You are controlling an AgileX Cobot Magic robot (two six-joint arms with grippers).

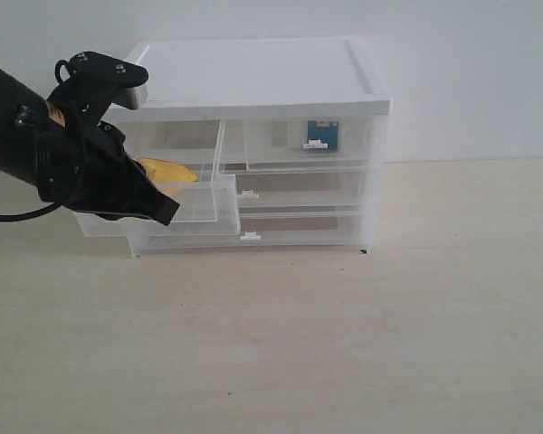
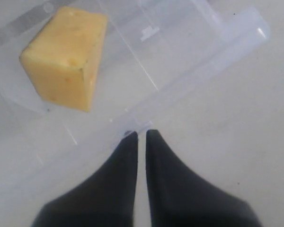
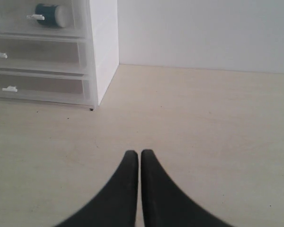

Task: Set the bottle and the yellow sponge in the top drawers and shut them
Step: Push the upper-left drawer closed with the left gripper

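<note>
A pale wood-grain surface spreads beneath and ahead of the right gripper, running to a plain white wall well beyond its tips. Ahead and off to one side stands a white-topped plastic cabinet, seemingly backed close to that wall. Soft, even light leaves only faint shadows.

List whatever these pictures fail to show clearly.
- Exterior view: the black left arm covers part of the yellow wedge-shaped sponge and the open translucent plastic top-left drawer.
- Exterior view: the small white plastic bottle with teal label is blurred inside the closed top-right drawer; cap indistinct.
- Left wrist view: whether the shut left gripper touches the drawer's rim is unclear.
- Right gripper: outside the exterior view.
</note>
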